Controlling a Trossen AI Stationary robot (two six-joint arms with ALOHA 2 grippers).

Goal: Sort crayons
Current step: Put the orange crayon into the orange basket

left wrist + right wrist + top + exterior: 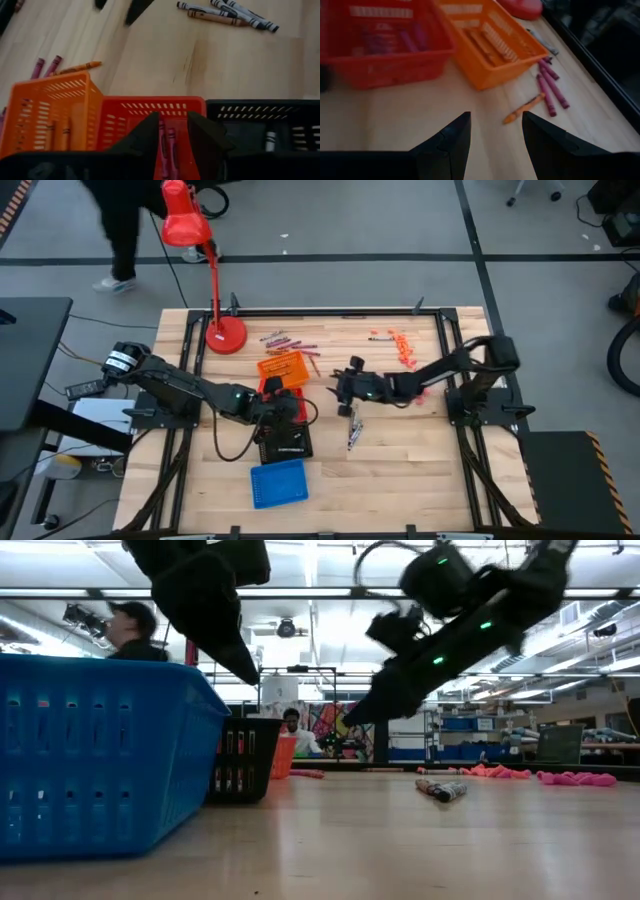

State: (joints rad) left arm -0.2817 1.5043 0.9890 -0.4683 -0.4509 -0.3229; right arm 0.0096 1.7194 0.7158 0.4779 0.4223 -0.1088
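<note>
The left gripper (172, 131) is positioned above the red tray (150, 107), with its jaws parted by a narrow gap and nothing held between them. Maroon crayons (167, 142) are seen lying in the red tray through that gap. The orange tray (50, 100) stands touching the red tray on one side, and the black tray (260, 112) touches it on the other; a grey-white crayon (270, 140) lies in the black tray. The blue tray (277, 482) is right next to the black tray, nearer the table's front edge.

The right gripper (492, 132) is held over bare table (400, 470) just beside the orange tray (492, 42), with its jaws partly open and empty. Loose crayons (547, 90), maroon and one orange, lie on the wood near that tray. A further group of grey-white crayons (227, 11) lies near the table centre, and small orange and pink soft pieces are scattered toward the right rear. A red desk lamp (205, 270) stands at the rear left.
</note>
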